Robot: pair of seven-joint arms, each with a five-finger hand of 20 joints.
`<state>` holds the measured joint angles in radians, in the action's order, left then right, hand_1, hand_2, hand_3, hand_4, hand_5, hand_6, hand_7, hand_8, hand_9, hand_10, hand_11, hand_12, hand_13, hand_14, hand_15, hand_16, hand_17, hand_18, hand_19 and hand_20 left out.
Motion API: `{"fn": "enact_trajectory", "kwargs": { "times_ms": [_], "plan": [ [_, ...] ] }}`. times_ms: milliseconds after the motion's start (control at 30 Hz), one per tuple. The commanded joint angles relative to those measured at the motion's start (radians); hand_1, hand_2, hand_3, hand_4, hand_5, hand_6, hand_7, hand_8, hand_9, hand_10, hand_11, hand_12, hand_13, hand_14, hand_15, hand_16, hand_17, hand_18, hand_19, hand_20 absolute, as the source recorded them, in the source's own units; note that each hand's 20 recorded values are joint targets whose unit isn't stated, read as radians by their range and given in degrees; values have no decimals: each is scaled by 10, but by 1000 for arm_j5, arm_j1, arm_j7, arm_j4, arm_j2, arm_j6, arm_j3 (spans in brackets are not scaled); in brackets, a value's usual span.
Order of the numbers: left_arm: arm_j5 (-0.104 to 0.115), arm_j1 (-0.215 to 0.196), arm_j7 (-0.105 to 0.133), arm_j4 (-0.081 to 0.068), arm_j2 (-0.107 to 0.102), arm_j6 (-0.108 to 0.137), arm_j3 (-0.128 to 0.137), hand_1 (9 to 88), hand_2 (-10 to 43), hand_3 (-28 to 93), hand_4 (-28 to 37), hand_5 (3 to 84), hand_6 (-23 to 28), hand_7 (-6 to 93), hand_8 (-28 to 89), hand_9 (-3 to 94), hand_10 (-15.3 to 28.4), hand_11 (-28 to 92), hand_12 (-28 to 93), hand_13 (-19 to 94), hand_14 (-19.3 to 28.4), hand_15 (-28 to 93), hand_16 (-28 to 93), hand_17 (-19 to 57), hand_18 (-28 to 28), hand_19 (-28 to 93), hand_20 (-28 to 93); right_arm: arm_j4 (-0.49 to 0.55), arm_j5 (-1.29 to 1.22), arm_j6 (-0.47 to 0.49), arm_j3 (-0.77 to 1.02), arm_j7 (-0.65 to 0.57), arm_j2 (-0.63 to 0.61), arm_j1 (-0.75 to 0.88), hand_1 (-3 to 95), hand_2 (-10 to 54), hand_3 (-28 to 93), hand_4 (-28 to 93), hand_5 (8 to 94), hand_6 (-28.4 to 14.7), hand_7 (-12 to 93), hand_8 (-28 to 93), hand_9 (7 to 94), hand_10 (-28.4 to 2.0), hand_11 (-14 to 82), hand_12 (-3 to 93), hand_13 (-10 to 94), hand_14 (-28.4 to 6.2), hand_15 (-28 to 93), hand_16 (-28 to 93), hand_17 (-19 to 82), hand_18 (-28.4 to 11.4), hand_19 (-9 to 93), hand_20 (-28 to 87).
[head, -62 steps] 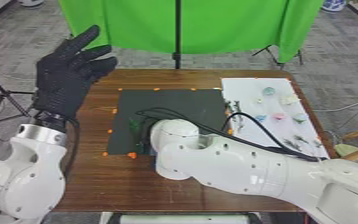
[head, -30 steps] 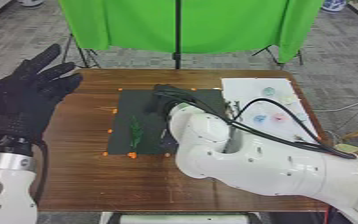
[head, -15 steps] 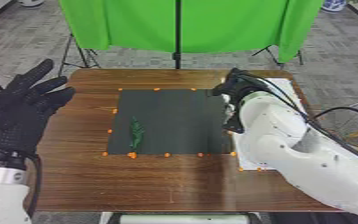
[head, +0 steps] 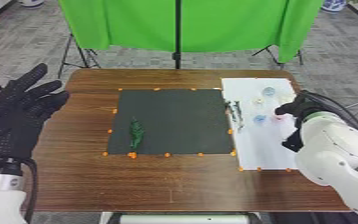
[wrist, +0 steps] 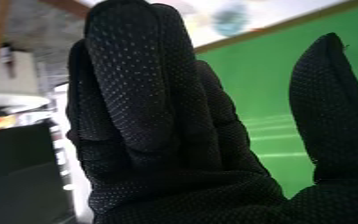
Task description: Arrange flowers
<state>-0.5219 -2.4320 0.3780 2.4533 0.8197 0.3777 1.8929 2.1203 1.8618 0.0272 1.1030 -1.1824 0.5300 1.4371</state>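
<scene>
In the head view my left hand is raised beyond the table's left edge, its fingers spread and relaxed. My right hand is over the right side of the white sheet. In the right wrist view my right hand has extended fingers, the thumb held apart, and nothing between them. A green leafy sprig lies on the left part of the black mat. Stems lie along the sheet's left side, with a blue flower and a pale green one nearby.
Orange markers line the mat and sheet on the wooden table. A green cloth hangs behind the table, with a black pole in front of it.
My right hand has moved from over the black mat rightward across the white sheet, uncovering the sprig and stems. The left hand has shifted outward and lower.
</scene>
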Motion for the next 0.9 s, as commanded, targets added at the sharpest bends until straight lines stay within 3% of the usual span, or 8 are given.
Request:
{"fn": "enact_trajectory", "kwargs": {
  "times_ms": [33,133,400,500,533,567,667,900],
  "plan": [
    [7,-34,15,5,5,12,0,204,83,781,-272,359,92,136,-86,332,212,309,126,259,284,602,-117,-52,266,622,268,6,25,51,104,-43,-63,192,326,-32,658,-213,534,-112,61,-91,810,-210,199,141,824,-122,520,139,460,-252,932,-81],
    [13,-45,33,10,-2,16,-3,205,82,782,-272,359,91,137,-87,332,213,310,125,260,284,603,-118,-52,266,622,268,6,18,79,118,-60,-64,216,335,-38,650,-212,535,-120,53,-89,806,-224,181,128,820,-124,523,133,463,-250,932,-89],
    [11,-45,32,10,1,13,-3,207,82,781,-271,359,92,137,-88,332,213,310,124,259,284,604,-119,-52,266,622,267,-2,6,122,164,-76,-68,283,363,-49,636,-201,569,-178,47,-83,719,-233,146,81,781,-129,539,89,463,-231,921,-152],
    [11,-44,29,11,4,16,-3,207,82,781,-269,359,91,137,-88,332,213,310,124,259,284,603,-119,-52,266,622,267,-4,6,127,167,-70,-72,295,378,-50,632,-198,591,-245,66,-87,673,-206,201,61,763,-119,551,83,463,-222,919,-164],
    [12,-44,31,10,4,17,-3,207,82,781,-269,359,91,137,-88,332,213,310,124,260,284,602,-119,-52,266,622,266,-5,3,134,167,-70,-70,294,390,-48,622,-190,597,-274,77,-88,649,-188,266,53,760,-116,557,83,462,-217,917,-163],
    [12,-40,30,9,4,19,-5,207,82,781,-268,359,91,137,-88,333,213,310,124,260,284,602,-119,-52,266,622,266,-5,4,135,163,-70,-68,290,393,-48,620,-189,598,-280,80,-89,641,-182,291,54,758,-115,559,83,462,-214,916,-164],
    [10,-36,26,8,5,15,-7,208,81,781,-268,360,92,137,-88,332,211,311,124,259,284,602,-119,-53,266,622,266,-7,28,118,128,-61,-71,267,411,-53,615,-185,584,-284,77,-88,628,-171,354,56,751,-114,569,86,460,-205,913,-167],
    [12,-19,15,3,7,14,-20,210,80,782,-266,360,92,138,-88,334,213,311,124,260,284,603,-119,-53,266,622,266,-44,48,75,42,-51,-75,197,430,-66,632,-192,587,-209,60,-85,656,-201,328,48,737,-117,587,75,462,-181,888,-182]
  ]
}}
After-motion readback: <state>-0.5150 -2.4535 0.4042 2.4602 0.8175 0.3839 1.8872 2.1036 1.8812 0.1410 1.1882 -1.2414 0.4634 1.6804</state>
